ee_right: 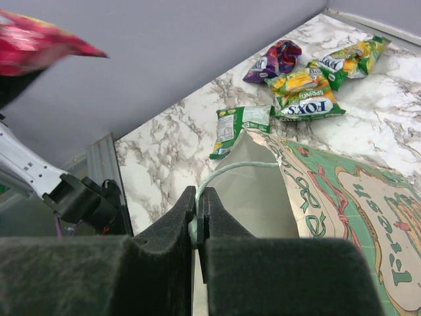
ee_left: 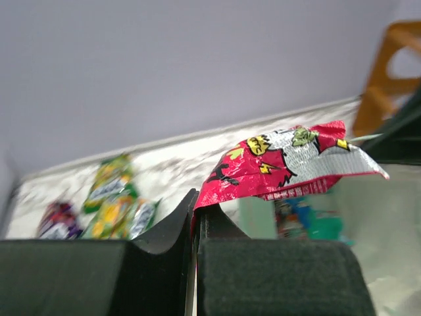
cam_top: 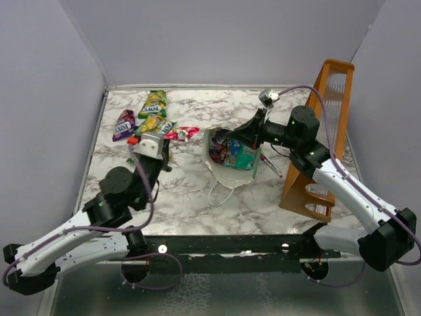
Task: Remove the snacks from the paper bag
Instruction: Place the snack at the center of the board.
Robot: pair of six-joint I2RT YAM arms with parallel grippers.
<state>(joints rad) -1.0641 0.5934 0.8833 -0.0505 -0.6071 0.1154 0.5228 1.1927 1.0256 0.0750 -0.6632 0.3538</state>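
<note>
The mint-green paper bag (cam_top: 230,172) leans open in the middle of the table, with teal and red snacks (cam_top: 231,153) inside. My right gripper (cam_top: 239,133) is shut on the bag's thin loop handle (ee_right: 231,168), at the jaws (ee_right: 198,214), beside the printed bag wall (ee_right: 342,197). My left gripper (cam_top: 170,137) is shut on the edge of a red and silver snack packet (cam_top: 187,133), held above the table left of the bag. The packet (ee_left: 289,164) sticks out to the right from the left gripper (ee_left: 196,212). Green-yellow packets (cam_top: 155,103) and a purple one (cam_top: 123,124) lie at the far left.
A tall orange-brown wooden rack (cam_top: 323,141) stands along the right side behind my right arm. Thin pens (cam_top: 271,163) lie between the bag and the rack. Grey walls close in the table on three sides. A second loop handle (cam_top: 220,192) trails toward the front.
</note>
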